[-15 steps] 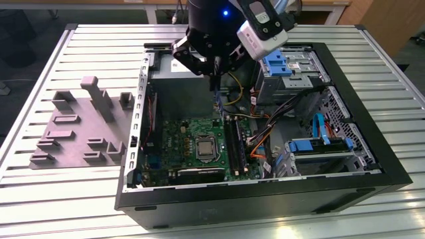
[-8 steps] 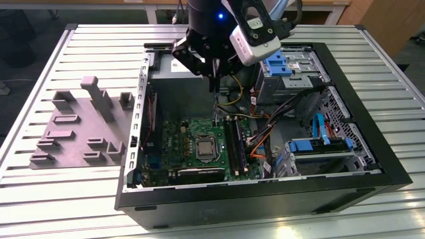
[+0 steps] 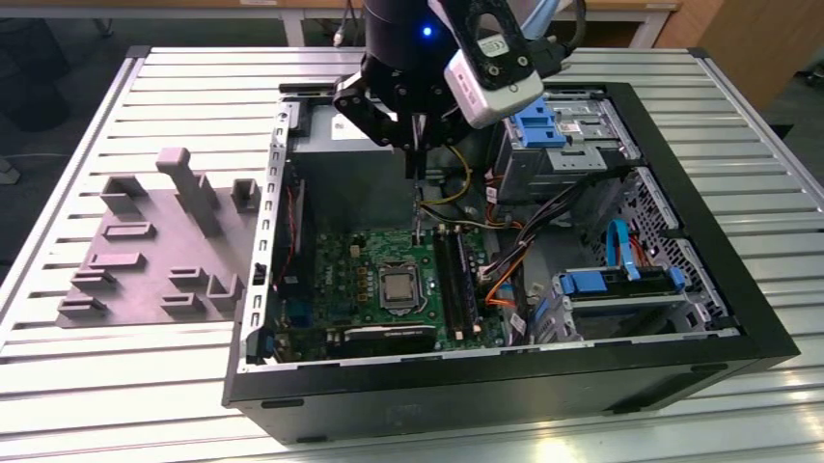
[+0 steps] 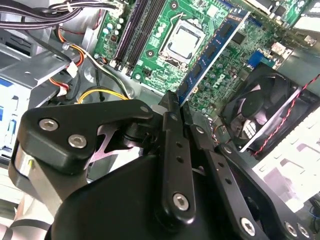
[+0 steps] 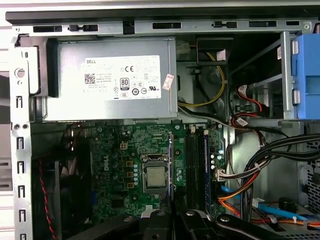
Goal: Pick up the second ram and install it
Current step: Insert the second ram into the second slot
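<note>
Gripping the second ram (image 4: 212, 50) near the middle of its long top edge, the tool (image 4: 175, 102) has its fingers drawn narrow on the strip's two flat faces, so that the board hangs edge-on below it, above the open computer case (image 3: 721, 318). In the exterior view the strip (image 3: 416, 188) shows as a thin dark line running down from the tool (image 3: 415, 145) toward the motherboard (image 3: 354, 260), its lower end near the memory slots (image 3: 453, 280) but, as far as I can judge, not yet seated in one. In the second wrist view its blue-green face with black chips lies beside the processor (image 4: 182, 40). I judge the piece light and stiff, yet thin and fragile: the chips and the contact edge want no pressure, and a hold at one end would leave it free to swing or tilt, so a grip on the bare faces near the top edge seems soundest. Beside the case, a gray fixture (image 3: 142, 251) stands on the ribbed tabletop (image 3: 77, 386).
</note>
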You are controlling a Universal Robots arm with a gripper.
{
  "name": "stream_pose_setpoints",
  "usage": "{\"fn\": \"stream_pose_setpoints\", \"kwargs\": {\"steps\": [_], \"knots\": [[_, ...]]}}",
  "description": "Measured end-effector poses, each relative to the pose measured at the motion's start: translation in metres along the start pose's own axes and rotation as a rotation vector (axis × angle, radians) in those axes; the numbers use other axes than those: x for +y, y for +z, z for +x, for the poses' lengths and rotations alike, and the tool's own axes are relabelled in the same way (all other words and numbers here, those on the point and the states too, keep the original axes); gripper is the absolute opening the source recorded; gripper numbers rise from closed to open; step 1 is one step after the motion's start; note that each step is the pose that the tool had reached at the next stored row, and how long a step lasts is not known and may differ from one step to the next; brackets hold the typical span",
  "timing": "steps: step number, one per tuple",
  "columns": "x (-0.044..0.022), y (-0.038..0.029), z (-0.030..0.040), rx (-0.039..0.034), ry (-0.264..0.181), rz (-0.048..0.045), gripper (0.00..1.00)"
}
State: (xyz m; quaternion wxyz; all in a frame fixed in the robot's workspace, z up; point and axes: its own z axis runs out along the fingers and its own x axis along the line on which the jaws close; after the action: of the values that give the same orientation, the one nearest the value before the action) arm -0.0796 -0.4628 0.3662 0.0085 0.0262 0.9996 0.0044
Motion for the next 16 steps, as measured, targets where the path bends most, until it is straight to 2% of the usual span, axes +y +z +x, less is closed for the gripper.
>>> {"fn": "stream_pose_setpoints", "kwargs": {"steps": [5,8,16], "knots": [[-0.0021,0.0005,-0.0001,0.0000,-0.001,0.0000,0.14],[-0.0028,0.0029,-0.0013,0.0001,-0.010,-0.0002,0.14],[-0.0021,0.0159,-0.0162,0.0001,-0.016,-0.0003,0.14]]}}
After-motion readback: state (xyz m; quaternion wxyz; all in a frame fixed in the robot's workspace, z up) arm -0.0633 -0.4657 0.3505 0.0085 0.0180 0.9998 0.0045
